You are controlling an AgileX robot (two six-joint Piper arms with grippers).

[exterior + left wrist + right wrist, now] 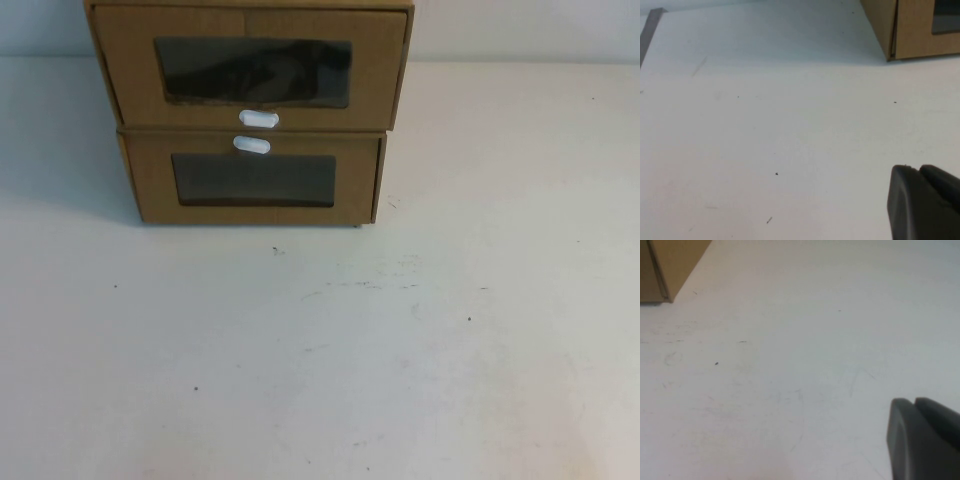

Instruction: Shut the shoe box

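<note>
While my left gripper (925,205) and right gripper (925,440) hover nearside, both closed and empty, I'd push the light, stiff shoe box (250,65) on its flat front.

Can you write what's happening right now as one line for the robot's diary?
shoe box: top of stack, drawer closed | lower box: underneath | left gripper: above table, away from boxes | right gripper: same | contact: none

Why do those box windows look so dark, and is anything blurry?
High view: the shoe box window is dim with faint glare; a soft shadow lies left of the boxes. Wrist views: left end effector and right end effector loom dark, blurred at the corner.
</note>
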